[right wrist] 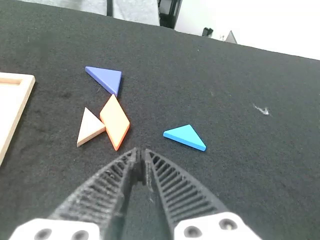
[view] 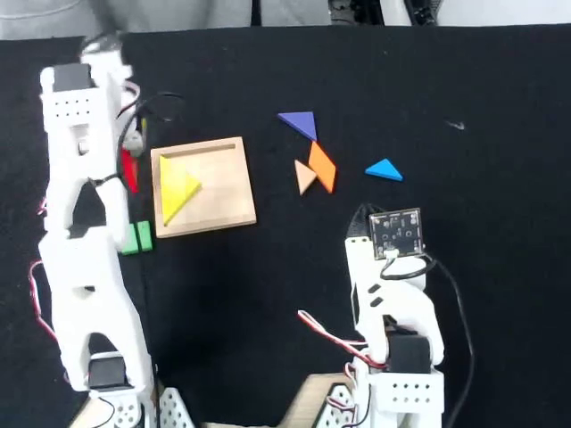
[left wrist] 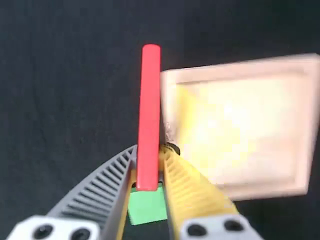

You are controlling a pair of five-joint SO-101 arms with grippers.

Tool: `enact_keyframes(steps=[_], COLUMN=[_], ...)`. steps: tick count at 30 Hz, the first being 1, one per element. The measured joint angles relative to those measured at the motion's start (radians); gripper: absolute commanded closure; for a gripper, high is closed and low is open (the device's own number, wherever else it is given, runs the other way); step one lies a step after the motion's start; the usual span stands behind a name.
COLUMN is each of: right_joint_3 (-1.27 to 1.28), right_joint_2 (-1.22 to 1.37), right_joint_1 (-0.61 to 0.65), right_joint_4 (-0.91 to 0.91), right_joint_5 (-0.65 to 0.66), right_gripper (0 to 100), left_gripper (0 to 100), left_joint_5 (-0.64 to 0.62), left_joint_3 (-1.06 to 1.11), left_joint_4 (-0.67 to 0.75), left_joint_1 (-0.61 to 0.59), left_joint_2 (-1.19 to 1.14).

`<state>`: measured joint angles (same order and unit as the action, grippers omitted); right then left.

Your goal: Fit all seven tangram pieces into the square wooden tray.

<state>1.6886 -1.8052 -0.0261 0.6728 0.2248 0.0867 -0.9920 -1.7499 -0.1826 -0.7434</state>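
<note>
The square wooden tray lies left of centre with a yellow triangle inside it. My left gripper is shut on a red piece held on edge just outside the tray's left rim; the red piece peeks out beside the left arm. A green piece lies on the cloth under that arm, also the green piece. A purple triangle, orange parallelogram, beige triangle and blue triangle lie right of the tray. My right gripper is shut and empty, short of them.
The black cloth covers the table. Arm bases and cables stand at the front edge. Bare cloth lies between the tray and the right arm, and to the far right.
</note>
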Motion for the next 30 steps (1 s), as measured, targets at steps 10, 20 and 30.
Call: enact_keyframes(steps=[10,20,30], right_joint_3=[0.0,0.0,0.0], right_joint_2=[0.0,0.0,0.0], right_joint_1=[0.0,0.0,0.0], right_joint_4=[0.0,0.0,0.0], right_joint_5=[0.0,0.006,0.035], right_gripper=[98.4,98.6,98.6], left_gripper=[97,97,97], left_joint_5=[0.818,1.198,1.237], left_joint_3=[0.529,0.672,0.672], left_joint_4=[-0.003,0.078,0.104], left_joint_1=[0.302,0.311,0.311], left_joint_2=[0.358,0.353,0.207])
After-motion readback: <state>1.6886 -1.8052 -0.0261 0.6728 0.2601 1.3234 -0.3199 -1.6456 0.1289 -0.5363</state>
